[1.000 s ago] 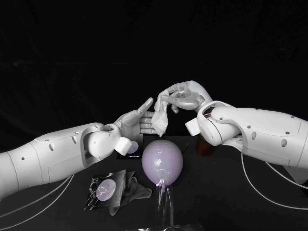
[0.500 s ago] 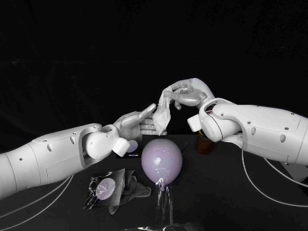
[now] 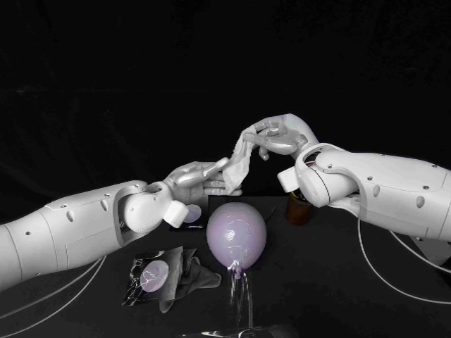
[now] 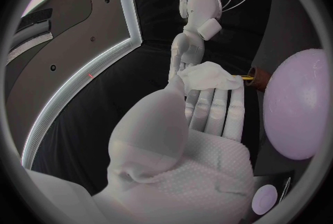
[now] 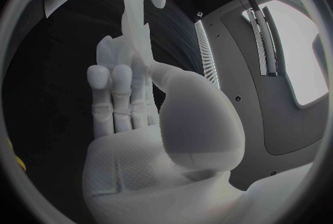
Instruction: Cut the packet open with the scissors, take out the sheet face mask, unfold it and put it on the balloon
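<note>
From the head camera there are two packets, one lying crumpled on the counter [image 3: 327, 282] near my left arm; I cannot tell whether anything is inside it. One balloon [image 3: 236, 235] stands upright on a clear stand [image 3: 241, 299] between my two arms, just beside the packets. One face mask [image 3: 238, 156], folded into a narrow strip, hangs in the air above the balloon without touching it. My right robot hand [image 3: 274, 136] is clamped on the strip's upper end, and my left robot hand [image 3: 198, 179] touches its lower end with thumb and fingers still part open. One small brown thing [image 3: 299, 210] stands behind the balloon, under my right wrist. From the left wrist camera, the crumpled end of the mask sits at my left fingertips [image 4: 215, 103] with the thumb not yet closed on it, the right robot hand just beyond it and the balloon off to the side. From the right wrist camera, the mask runs as a pale band from my right fingers [image 5: 114, 96] away to the left robot hand.
</note>
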Controlling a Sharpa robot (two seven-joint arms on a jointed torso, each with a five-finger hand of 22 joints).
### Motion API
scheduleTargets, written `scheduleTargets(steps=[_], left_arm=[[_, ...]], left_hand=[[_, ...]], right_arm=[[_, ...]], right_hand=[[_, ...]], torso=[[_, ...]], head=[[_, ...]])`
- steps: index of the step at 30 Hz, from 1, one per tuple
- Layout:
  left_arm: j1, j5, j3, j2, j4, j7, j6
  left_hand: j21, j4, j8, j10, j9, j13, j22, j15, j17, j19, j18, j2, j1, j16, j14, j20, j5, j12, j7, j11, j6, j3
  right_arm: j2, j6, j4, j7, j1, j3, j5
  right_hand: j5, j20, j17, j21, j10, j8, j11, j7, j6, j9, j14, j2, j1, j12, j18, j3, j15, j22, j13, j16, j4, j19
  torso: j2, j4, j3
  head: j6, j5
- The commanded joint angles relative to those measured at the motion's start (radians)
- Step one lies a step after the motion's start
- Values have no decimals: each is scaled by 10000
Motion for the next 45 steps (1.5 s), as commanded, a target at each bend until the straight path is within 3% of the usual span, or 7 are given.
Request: scheduleTargets(steps=[1, 19, 29, 36, 41, 42, 45], left_arm=[[4, 96, 12, -4, 15, 240, -126], [-15, 202, 12, -40, 1, 190, -290], [-37, 238, 11, -56, -5, 264, -326], [-42, 275, 11, -59, -7, 382, -314], [-45, 287, 11, -60, -8, 473, -350], [-45, 289, 11, -61, -9, 493, -364], [-46, 292, 11, -63, -9, 539, -398]], left_hand=[[47, 26, -75, -54, -24, -10, -9, 26, -24, 72, 123, -2, 130, -58, -62, 17, 24, -40, 310, 15, 105, 76], [42, 114, -224, -279, -146, -20, -14, 110, -68, 67, 143, 170, -55, -169, -180, 16, 25, -65, 445, 129, 93, 237], [69, 31, -145, -219, -176, -3, -8, 75, -92, 115, 195, 341, 387, -200, -135, 17, 30, -7, 372, 65, 248, 946], [133, -35, 117, 46, -119, -10, 2, 15, -120, 254, 273, 87, 949, -231, -72, 12, 35, 11, 263, -35, 422, 2041], [153, 4, 511, 359, 12, -14, -10, -19, -166, 344, 301, -403, 1054, -290, -39, 13, 37, -7, 210, -91, 454, 3570], [154, 99, 652, 401, 63, -31, -14, -31, -182, 368, 301, -639, 860, -307, -20, 21, 33, -51, 268, -56, 397, 4066], [171, -41, 813, 505, 128, -19, -9, -31, -189, 416, 321, -762, 866, -307, 14, 7, 49, -28, 185, -122, 398, 4542]], right_arm=[[-32, 112, 43, 64, 12, 10, 64], [-117, 77, 150, 76, 22, 10, 163], [-109, 74, 133, 75, 26, 10, 164], [-102, 80, 120, 69, 28, 10, 166], [-100, 84, 107, 62, 28, 10, 168], [-99, 85, 103, 59, 29, 10, 168], [-95, 87, 91, 50, 29, 10, 168]], right_hand=[[23, 18, -5, 37, 102, 70, -1, -3, 45, 23, 28, 42, -70, -57, 104, 63, -41, 378, 14, 61, -22, 86], [23, 16, -7, 57, 112, 80, -4, -6, 46, 28, 35, 37, -86, -57, 102, 84, -44, 387, 19, 65, -41, 97], [24, 14, -10, 60, 120, 90, -7, -9, 46, 32, 42, 29, -99, -58, 103, 104, -47, 391, 23, 69, -63, 100], [24, 14, -10, 60, 120, 90, -7, -9, 46, 32, 42, 29, -99, -58, 103, 104, -47, 391, 23, 69, -63, 100], [24, 14, -10, 60, 120, 90, -7, -9, 46, 32, 42, 29, -99, -58, 103, 104, -47, 391, 23, 69, -63, 100], [24, 14, -10, 60, 120, 90, -7, -9, 46, 32, 42, 29, -99, -58, 103, 104, -47, 391, 23, 69, -63, 100], [24, 14, -10, 60, 120, 90, -7, -9, 46, 32, 42, 29, -99, -58, 103, 104, -47, 391, 23, 69, -63, 100]], torso=[[-2, 0, 3], [3, 3, -7], [-1, 4, -5], [-2, 2, -5], [2, 4, -3], [2, 4, -3], [0, -1, -1]], head=[[-3, -9], [-37, -10], [-40, -5], [-27, 1], [-35, -6], [-34, -5], [-32, 1]])
